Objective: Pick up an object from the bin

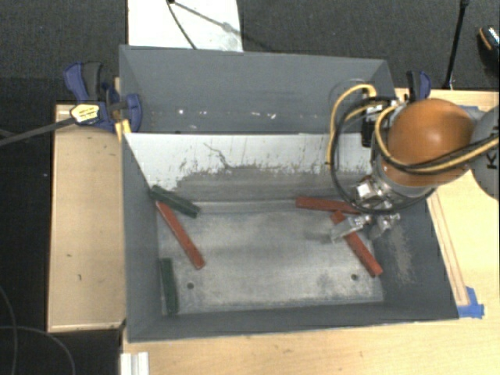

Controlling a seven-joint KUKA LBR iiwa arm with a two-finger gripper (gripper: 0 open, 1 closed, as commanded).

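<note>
My gripper (369,216) hangs low at the right side of the bin, under the arm's orange cover. It is right above the spot where two red sticks meet. One red stick (323,205) lies nearly level and runs left from the gripper. The other red stick (366,256) slants down to the right from beneath it. Parts of both sticks are hidden by the gripper, and I cannot tell whether either is between its jaws.
On the left of the bin floor a third red stick (181,236) lies slanted, with a dark green stick (174,201) across its top end. Another dark green stick (166,286) lies along the left wall near the front.
</note>
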